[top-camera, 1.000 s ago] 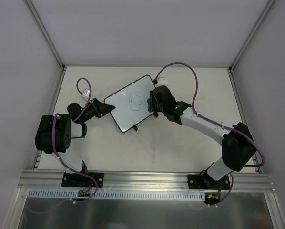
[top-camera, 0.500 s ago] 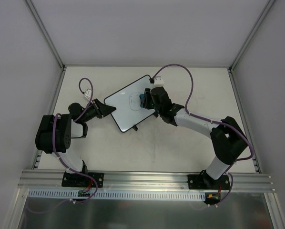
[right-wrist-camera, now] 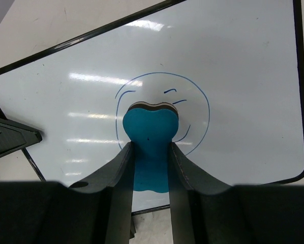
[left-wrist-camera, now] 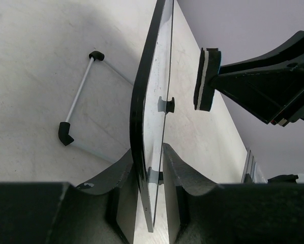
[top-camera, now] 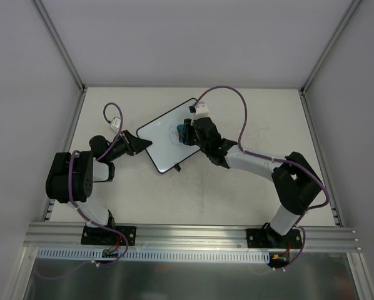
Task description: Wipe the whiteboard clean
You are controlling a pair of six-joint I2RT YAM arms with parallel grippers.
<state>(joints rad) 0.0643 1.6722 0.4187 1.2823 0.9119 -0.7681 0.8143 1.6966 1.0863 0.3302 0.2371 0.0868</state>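
Whiteboard sits at table centre, slightly left, turned at an angle, one short edge toward the left arm. The table is white and lightly scuffed. The board has a thin black frame and rounded corners. Left gripper has the board's near-left edge. In the left wrist view the board runs edge-on between the two fingers, which sit tight against both faces, so it is clamped on the frame. The same view shows a thin white rod with black elbow ends lying on the table behind the board. Whether it joins the board I cannot tell. Right gripper reaches in over the board's right half, clenched on a blue eraser. Both fingers pinch the narrow waist of the eraser, its dark felt layer facing the board. The only marking on the board is a hand-drawn doodle in blue marker: a rough circle with a few short curved strokes inside, like a face. It has no legible letters or words. In the right wrist view the eraser covers the doodle's middle and lower left. In the left wrist view the felt pad stands just off the board face, with a narrow gap showing. A purple cable loops from the right wrist over the far table.
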